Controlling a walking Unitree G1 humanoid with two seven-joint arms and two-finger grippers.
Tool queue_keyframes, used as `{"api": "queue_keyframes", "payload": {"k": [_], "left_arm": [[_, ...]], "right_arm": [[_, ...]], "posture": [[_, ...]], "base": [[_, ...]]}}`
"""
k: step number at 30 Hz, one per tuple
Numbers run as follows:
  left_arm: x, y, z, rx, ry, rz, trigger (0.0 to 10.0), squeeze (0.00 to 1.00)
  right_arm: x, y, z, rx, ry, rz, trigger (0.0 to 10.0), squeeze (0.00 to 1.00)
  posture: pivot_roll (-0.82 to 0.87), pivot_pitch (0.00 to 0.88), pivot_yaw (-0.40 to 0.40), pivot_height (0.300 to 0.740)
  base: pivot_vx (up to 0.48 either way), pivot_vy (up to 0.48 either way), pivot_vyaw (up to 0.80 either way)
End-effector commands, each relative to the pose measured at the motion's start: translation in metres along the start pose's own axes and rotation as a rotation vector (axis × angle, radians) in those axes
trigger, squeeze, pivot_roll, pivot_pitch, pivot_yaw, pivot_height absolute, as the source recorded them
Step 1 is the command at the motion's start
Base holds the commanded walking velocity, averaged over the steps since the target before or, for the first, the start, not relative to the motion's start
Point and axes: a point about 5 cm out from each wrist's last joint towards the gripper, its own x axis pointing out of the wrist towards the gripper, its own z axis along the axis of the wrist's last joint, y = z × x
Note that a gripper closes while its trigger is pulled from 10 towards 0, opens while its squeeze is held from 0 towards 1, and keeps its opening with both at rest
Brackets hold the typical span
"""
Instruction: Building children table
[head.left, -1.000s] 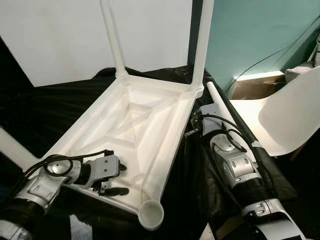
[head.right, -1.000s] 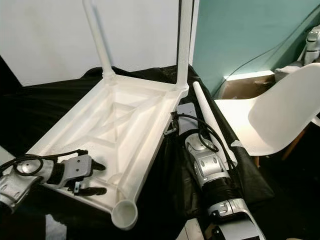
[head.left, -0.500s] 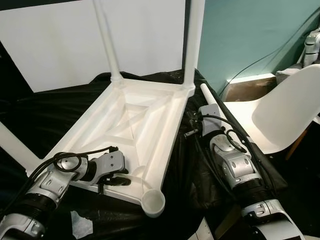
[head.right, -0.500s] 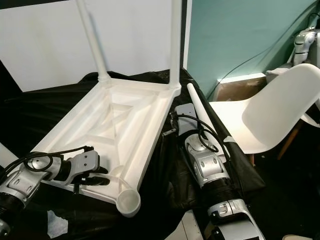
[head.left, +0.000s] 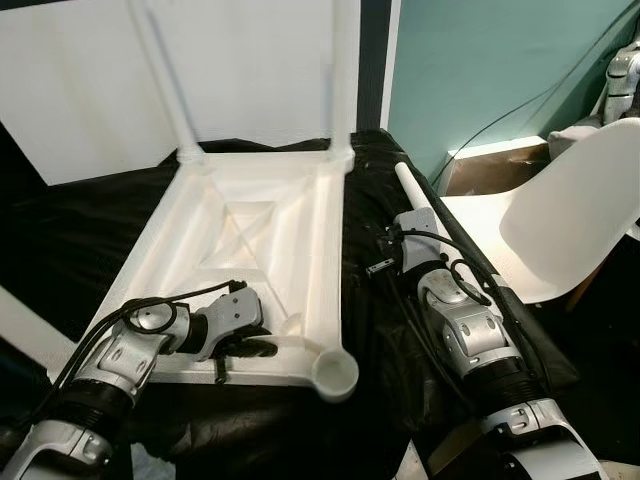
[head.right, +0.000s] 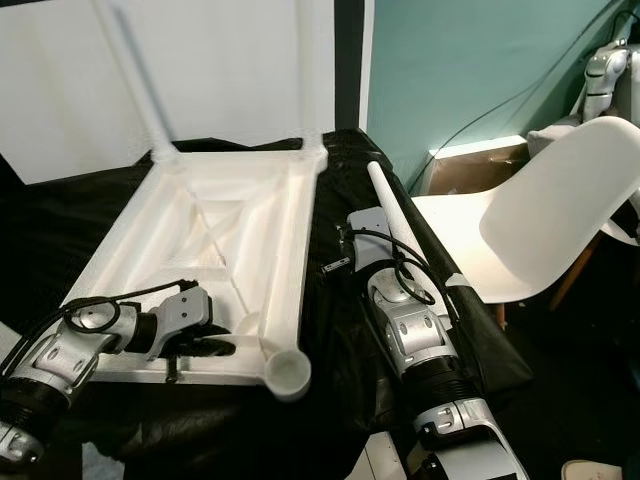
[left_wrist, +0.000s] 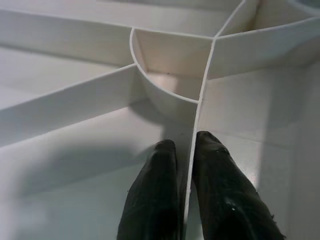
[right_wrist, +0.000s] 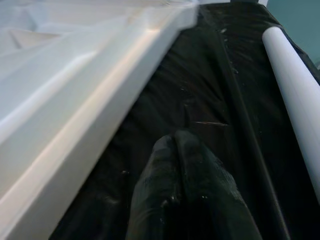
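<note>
Nearest you, the left gripper (left_wrist: 186, 200) pinches a thin rib of the upturned white plastic table top (head.left: 255, 225), beside the empty round leg socket (head.left: 335, 375) at its near corner. The right gripper (right_wrist: 182, 150) rests with fingers together, holding nothing, on the black plastic sheet (head.left: 385, 330) between the top and the loose white leg tube (head.left: 425, 215). Farther back, two upright white legs (head.left: 165, 85) stand fitted. Judge the build more than half done; only the near right leg remains.
</note>
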Motion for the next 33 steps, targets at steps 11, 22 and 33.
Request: {"api": "queue_keyframes", "payload": {"k": [11, 22, 33], "left_arm": [[0.007, 0.011, -0.015, -0.12, 0.029, 0.271, 0.1, 0.0], [0.015, -0.014, -0.006, -0.116, -0.074, 0.15, 10.0, 1.0], [-0.003, -0.019, 0.043, -0.041, -0.413, 0.144, 10.0, 0.0]], "right_arm": [[-0.002, 0.001, -0.004, 0.013, 0.013, -0.002, 10.0, 0.0], [-0.002, 0.001, -0.004, 0.01, 0.011, -0.002, 10.0, 0.0], [-0.004, -0.007, 0.012, -0.011, -0.047, -0.045, 10.0, 0.0]], "posture": [[0.0, 0.0, 0.028, 0.74], [0.01, 0.0, 0.026, 0.74], [-0.02, 0.0, 0.034, 0.74]], "base": [[0.0, 0.0, 0.0], [0.0, 0.0, 0.0], [0.0, 0.0, 0.0]]}}
